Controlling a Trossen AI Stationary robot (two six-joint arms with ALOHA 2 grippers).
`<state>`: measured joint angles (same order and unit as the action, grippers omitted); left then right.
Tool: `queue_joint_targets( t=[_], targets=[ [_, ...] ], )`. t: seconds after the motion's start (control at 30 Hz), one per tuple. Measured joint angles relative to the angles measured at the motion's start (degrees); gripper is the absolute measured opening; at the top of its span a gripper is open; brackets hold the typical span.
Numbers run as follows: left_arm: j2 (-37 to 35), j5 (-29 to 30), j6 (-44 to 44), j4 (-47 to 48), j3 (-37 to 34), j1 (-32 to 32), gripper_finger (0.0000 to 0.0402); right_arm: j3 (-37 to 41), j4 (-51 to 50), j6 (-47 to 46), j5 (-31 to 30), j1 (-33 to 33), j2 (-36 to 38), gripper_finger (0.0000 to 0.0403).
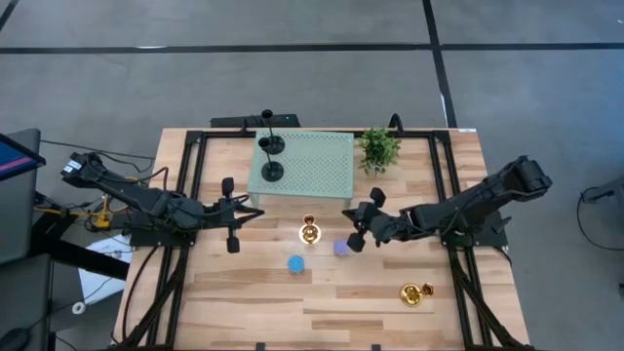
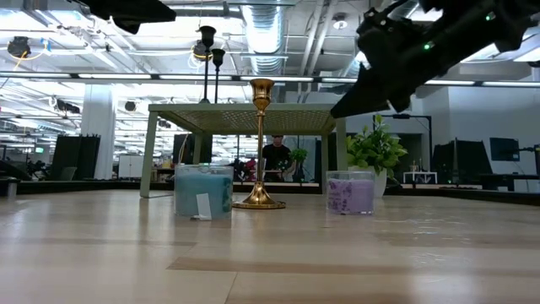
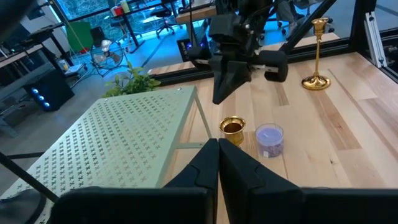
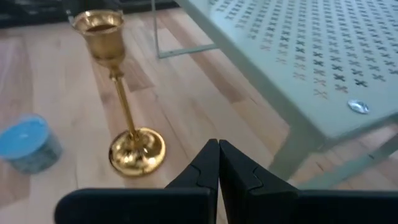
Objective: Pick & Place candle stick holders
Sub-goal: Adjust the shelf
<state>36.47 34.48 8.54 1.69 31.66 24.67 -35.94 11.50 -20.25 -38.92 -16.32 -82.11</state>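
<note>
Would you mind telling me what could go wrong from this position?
The right tool is shut and hangs close to the upright gold holder; a low approach might tip its slim stem. The purple candle beside it could be nudged. The two black holders stand near the green rack's edge.

wooden table [image 1: 244, 292] filling frame centre | pale green perforated stand [image 1: 312, 161] sitting upper centre, two black candle stick holders [image 1: 270, 156] standing on its left side | potted plant [image 1: 378, 148] sitting just right of it | gold holder [image 1: 310, 232] standing centre | second gold holder [image 1: 415, 293] standing lower right | blue candle [image 1: 295, 263] and purple candle [image 1: 340, 247] sitting below centre
</note>
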Motion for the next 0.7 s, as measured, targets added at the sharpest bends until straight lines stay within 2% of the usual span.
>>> queue_joint_targets(
  t=[0.1, 0.23, 0.53, 0.7],
  targets=[
    [0.0, 0.0, 0.0, 0.0, 0.0, 0.0, 0.0011, 0.0, 3.8, 0.0, -0.8, 0.4, -2.2, 0.0],
    [0.0, 0.0, 0.0, 0.0, 0.0, 0.0, 0.0011, 0.0, 7.3, 0.0, -4.9, 0.4, -4.6, 0.0],
    [0.0, 0.0, 0.0, 0.0, 0.0, 0.0, 0.0011, 0.0, 6.5, -2.3, -11.1, 0.2, -5.3, 0.0],
    [0.0, 0.0, 0.0, 0.0, 0.0, 0.0, 0.0011, 0.0, 5.2, -2.4, -12.2, 0.2, -5.3, 0.0]
  ],
)
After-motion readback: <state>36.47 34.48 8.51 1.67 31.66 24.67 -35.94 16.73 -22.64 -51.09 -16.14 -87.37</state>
